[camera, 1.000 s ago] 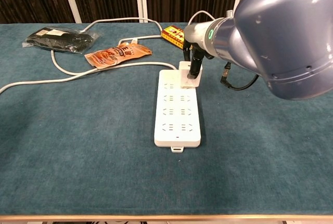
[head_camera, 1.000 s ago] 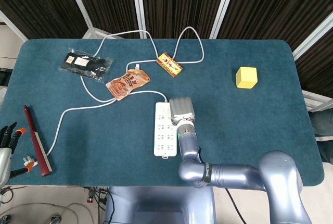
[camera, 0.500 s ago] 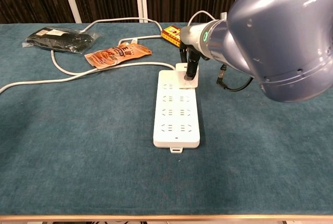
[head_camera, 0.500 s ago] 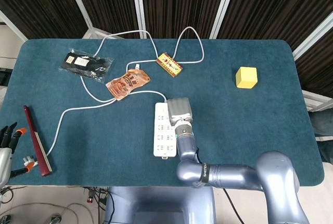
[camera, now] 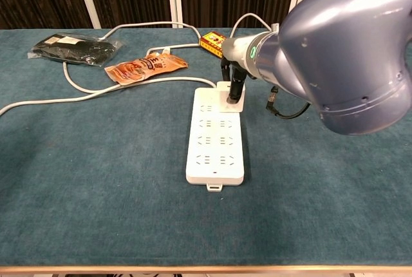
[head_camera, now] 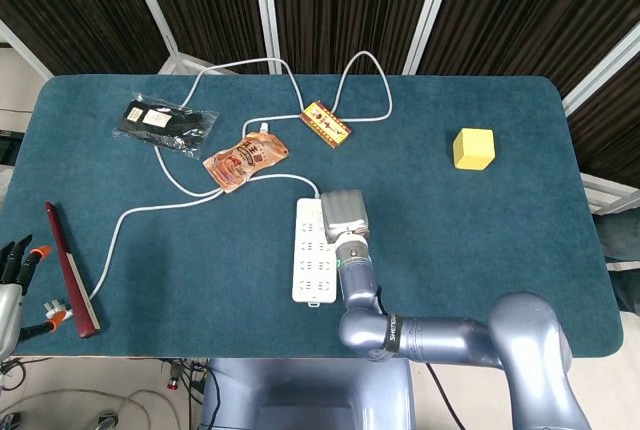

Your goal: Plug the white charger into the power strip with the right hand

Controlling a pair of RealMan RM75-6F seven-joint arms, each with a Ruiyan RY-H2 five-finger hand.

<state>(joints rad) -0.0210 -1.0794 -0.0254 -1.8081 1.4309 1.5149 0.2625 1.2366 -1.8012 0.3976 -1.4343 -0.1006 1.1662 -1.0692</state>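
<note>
The white power strip (head_camera: 311, 268) (camera: 215, 151) lies lengthwise near the table's front middle. In the chest view, the white charger (camera: 238, 102) stands on the strip's far right corner, pinched from above by the dark fingers of my right hand (camera: 232, 78). Whether its pins sit in a socket is hidden. In the head view, my right hand (head_camera: 343, 214) shows as a grey block over the strip's far end and covers the charger. My left hand (head_camera: 14, 285) rests off the table's front left corner, fingers apart, holding nothing.
A white cable (head_camera: 160, 207) runs from the strip across the left and back of the table. An orange pouch (head_camera: 246, 160), a black packet (head_camera: 164, 122), a small patterned box (head_camera: 326, 124) and a yellow cube (head_camera: 474, 148) lie further back. A red stick (head_camera: 70, 268) lies front left.
My right hand with the charger has shifted slightly left, still on the strip's far end. The strip itself has slid slightly left.
</note>
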